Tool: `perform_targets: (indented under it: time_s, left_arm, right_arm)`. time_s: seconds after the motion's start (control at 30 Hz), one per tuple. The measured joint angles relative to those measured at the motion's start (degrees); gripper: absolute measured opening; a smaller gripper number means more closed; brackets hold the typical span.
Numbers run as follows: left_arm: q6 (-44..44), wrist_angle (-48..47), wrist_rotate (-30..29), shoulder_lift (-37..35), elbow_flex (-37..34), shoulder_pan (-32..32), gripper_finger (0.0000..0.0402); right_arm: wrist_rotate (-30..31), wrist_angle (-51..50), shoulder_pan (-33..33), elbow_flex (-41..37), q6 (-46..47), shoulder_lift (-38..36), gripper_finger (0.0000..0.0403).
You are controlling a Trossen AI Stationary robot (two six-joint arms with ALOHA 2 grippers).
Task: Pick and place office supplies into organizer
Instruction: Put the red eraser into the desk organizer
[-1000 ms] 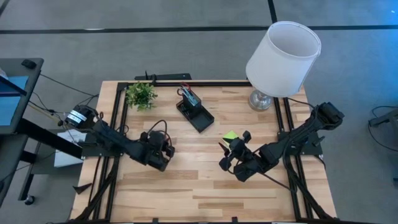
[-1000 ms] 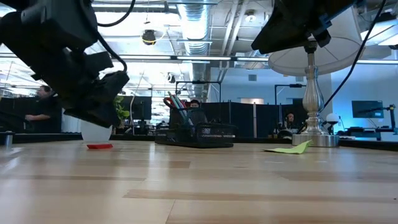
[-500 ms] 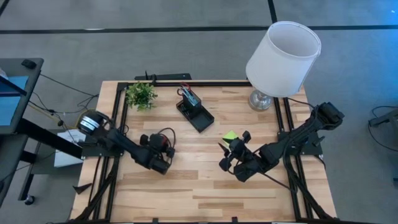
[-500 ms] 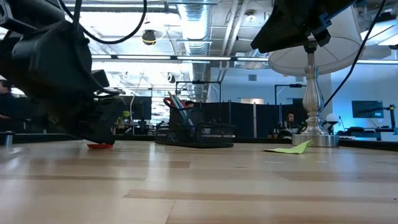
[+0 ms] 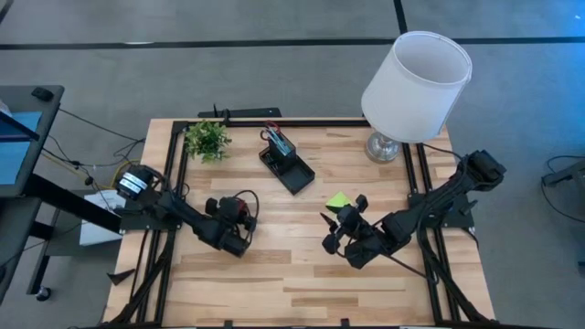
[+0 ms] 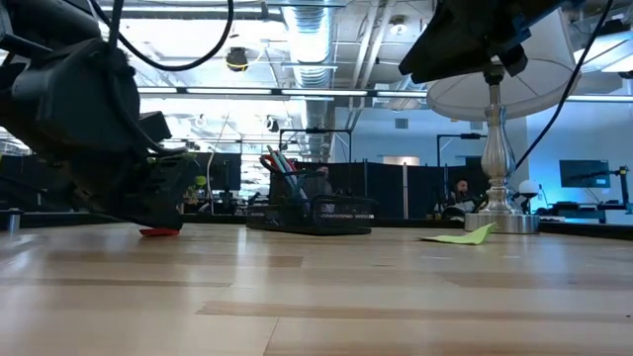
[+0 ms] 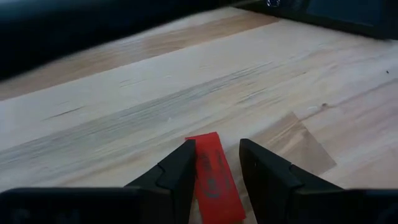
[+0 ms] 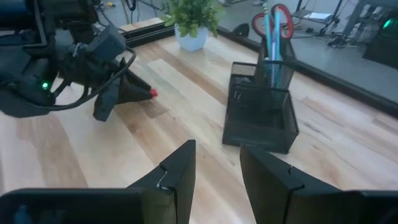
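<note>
behind the wooden table (image 5: pixel 302 265) stretched an open office with ceiling lights, ducts and dark partitions, and a few people sat far off at desks. on the table stood a black organizer (image 5: pixel 286 163) near the far edge, its taller cup holding red-handled scissors (image 8: pixel 272 17) and a teal pen (image 8: pixel 267 32); its lower tray looked bare from the right wrist view. a potted plant (image 5: pixel 207 139) stood at the far left corner and a lamp (image 5: pixel 416 78) with a white shade at the far right. a lime-green sticky note (image 5: pixel 338 198) lay with one end curled up between the organizer and the right arm.

the left gripper (image 7: pixel 215 163) was down at the table surface on the left half, its fingers (image 7: pixel 179 167) parted, one on each side of a small flat red piece (image 7: pixel 213 176) that lay on the wood. whether the fingers touched it could not be told. the red piece carried some embossed writing, too blurred to read. in the low view the same red piece (image 6: pixel 158 231) peeked out beside the dark gripper body.

the right gripper (image 8: pixel 216 160) hung above the table's right half, near the sticky note, its fingers apart and holding nothing, pointed toward the organizer.
</note>
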Motion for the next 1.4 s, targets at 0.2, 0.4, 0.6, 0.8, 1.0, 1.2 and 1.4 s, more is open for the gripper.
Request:
perform_targets:
  time_s: [0.2, 0.4, 0.6, 0.8, 1.0, 1.2, 1.4]
  left_arm:
    - [-5.8, -3.9, 1.0, 0.2, -0.2, -2.9, 0.0123]
    - [-10.6, -7.2, 0.1, 0.2, -0.1, -5.1, 0.0123]
    - [-7.7, -7.2, 2.2, 0.0, 0.0, -3.3, 0.0123]
    - [-8.1, -6.8, 1.7, 0.0, 0.0, -0.9, 0.0123]
    - [-7.3, -6.9, 2.7, 0.0, 0.1, 0.1, 0.0119]
    - [-6.8, -6.4, 2.7, 0.0, 0.0, 0.1, 0.0055]
    - [-5.1, -3.0, -0.3, 0.2, -0.1, 0.2, 0.0016]
  right_arm:
    - [-0.9, 0.5, 1.3, 0.0, 0.0, 0.3, 0.0120]
    - [-0.9, 1.0, 1.8, 0.0, 0.0, 0.3, 0.0120]
    - [-0.9, 1.0, 1.8, 0.0, 0.0, 0.3, 0.0120]
    - [-0.9, 1.1, 1.4, 0.0, -0.5, 0.3, 0.0120]
    - [-0.8, 1.1, 1.3, 0.0, -2.0, 0.3, 0.0120]
    - [-0.8, 1.1, 1.3, 0.0, -2.0, 0.3, 0.0120]
    - [-0.8, 1.1, 1.3, 0.0, -2.0, 0.3, 0.0120]
